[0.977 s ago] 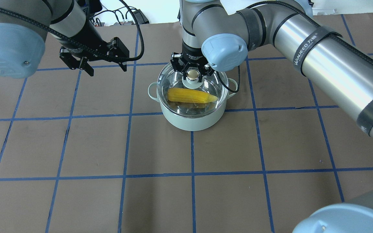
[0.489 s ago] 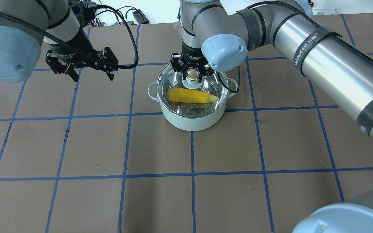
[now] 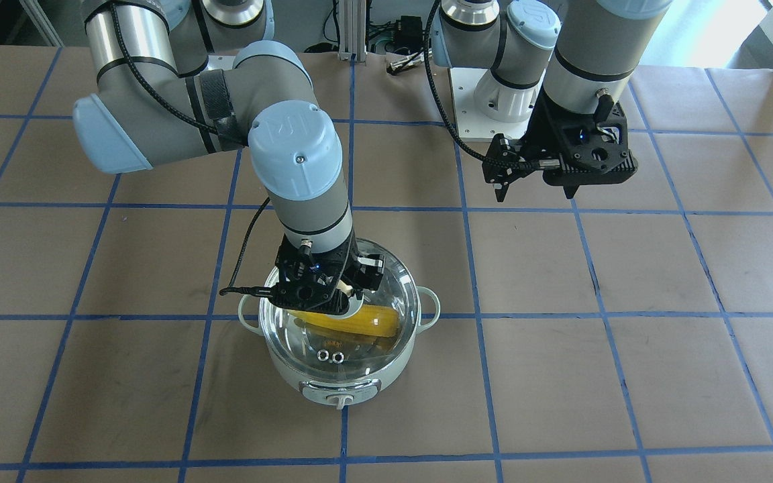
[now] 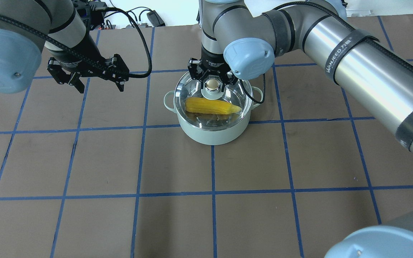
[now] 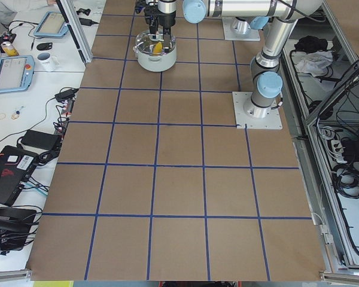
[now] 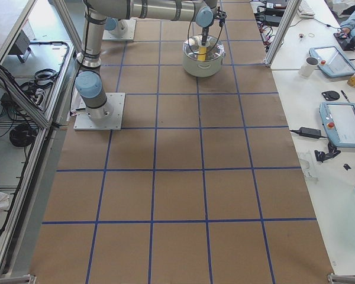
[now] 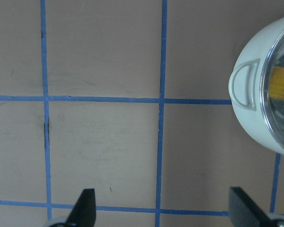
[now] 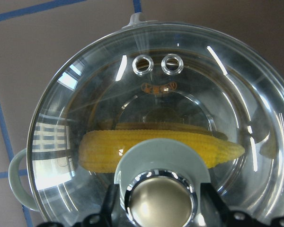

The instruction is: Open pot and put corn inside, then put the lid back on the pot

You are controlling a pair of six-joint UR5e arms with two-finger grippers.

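Observation:
The mint-green pot (image 4: 210,134) stands at the table's middle far side, its control panel (image 3: 339,392) facing away from the robot. The clear glass lid (image 4: 192,91) sits on it. The yellow corn (image 4: 212,106) lies across the inside, seen through the glass, also in the right wrist view (image 8: 104,151). My right gripper (image 4: 212,79) is straight above the lid, with its fingers (image 8: 111,205) on either side of the beige knob (image 8: 161,203) and a thin gap showing. My left gripper (image 4: 99,85) hovers open and empty to the left of the pot, whose handle shows in the left wrist view (image 7: 244,90).
The table is covered in brown paper with a blue tape grid (image 4: 212,193). Cables and a power unit (image 4: 154,18) lie beyond the far edge. The arms' base plates (image 5: 257,110) sit on the robot's side. Tablets and a mug (image 6: 310,66) are on side benches.
My left arm has drawn back to the left, away from the pot. My right gripper's fingers have spread slightly off the knob. The lid and corn have not moved.

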